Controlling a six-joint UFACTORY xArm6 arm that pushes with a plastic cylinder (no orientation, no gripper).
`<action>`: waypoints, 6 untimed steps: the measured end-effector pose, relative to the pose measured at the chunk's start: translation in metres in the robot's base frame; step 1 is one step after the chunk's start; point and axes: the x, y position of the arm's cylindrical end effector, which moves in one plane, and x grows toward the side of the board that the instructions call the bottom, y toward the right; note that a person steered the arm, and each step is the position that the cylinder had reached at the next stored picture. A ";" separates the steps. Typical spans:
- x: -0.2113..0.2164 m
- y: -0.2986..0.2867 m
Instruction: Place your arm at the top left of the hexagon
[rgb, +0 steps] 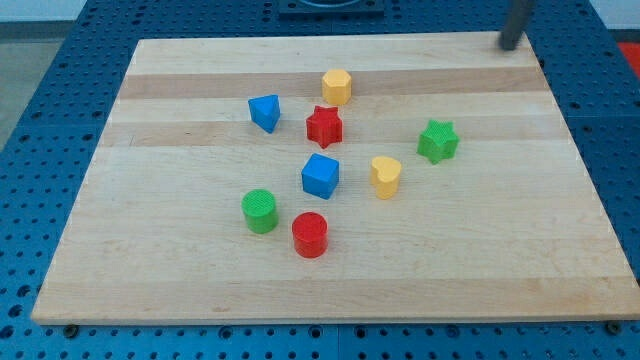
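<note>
The desk (560, 250) was the largest thing, a pale wooden board lying on a blue perforated base (30, 150). On it stood eight small blocks, grouped around the middle. The blue cube (320, 175) was at the centre, with the green cylinder (259, 211) and the red cylinder (310, 234) below it toward the view's left. The green star (438, 140) stood well apart at the view's right, the yellow heart (385, 176) near it. The red star (324, 126) and a blue block (264, 112) of unclear shape were above the cube.

The yellow hexagon (336, 86) stood highest, just above the red star.

My tip (509, 45) was at the board's top right corner, well apart from the hexagon and from every block. There was no claw on this rod, so no grasp state could be told.

I judged the task as hardly begun: the tip had yet to cross leftward to the hexagon's top left.
</note>
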 end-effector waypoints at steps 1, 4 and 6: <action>0.028 -0.108; 0.027 -0.260; 0.055 -0.258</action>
